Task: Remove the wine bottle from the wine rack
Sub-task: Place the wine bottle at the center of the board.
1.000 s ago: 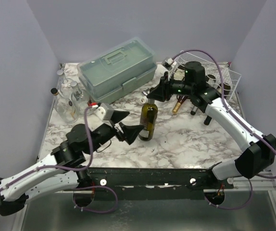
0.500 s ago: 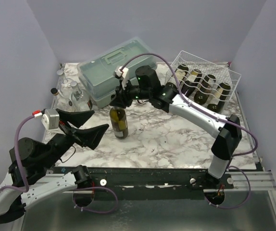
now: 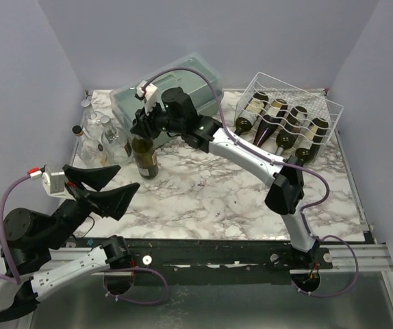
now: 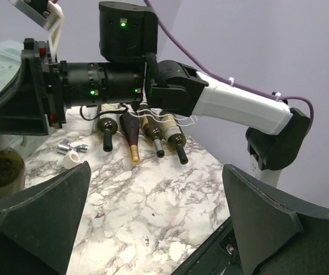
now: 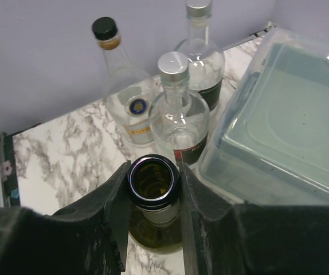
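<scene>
A dark green wine bottle (image 3: pixel 146 159) stands upright at the table's left, away from the white wire wine rack (image 3: pixel 334 110) at the back right. My right gripper (image 3: pixel 142 130) is shut on its neck. From the right wrist I look down into the open bottle mouth (image 5: pixel 153 180), with a black finger (image 5: pixel 114 201) pressed on each side of it. Several dark bottles (image 3: pixel 283 127) still lie in the rack. My left gripper (image 3: pixel 111 187) hangs open and empty near the front left. Its wrist view shows the held bottle (image 4: pixel 1 172) at the left edge.
Clear glass bottles (image 3: pixel 104 140) stand just left of the held bottle, seen close in the right wrist view (image 5: pixel 179 112). The pale green toolbox (image 3: pixel 200 72) sits behind it, right beside the bottle (image 5: pixel 285 126). Small caps (image 4: pixel 70 152) lie on the marble.
My right arm has carried the upright bottle leftward from the table's middle to beside the clear bottles. My left arm has drawn back towards the front left, still open.
</scene>
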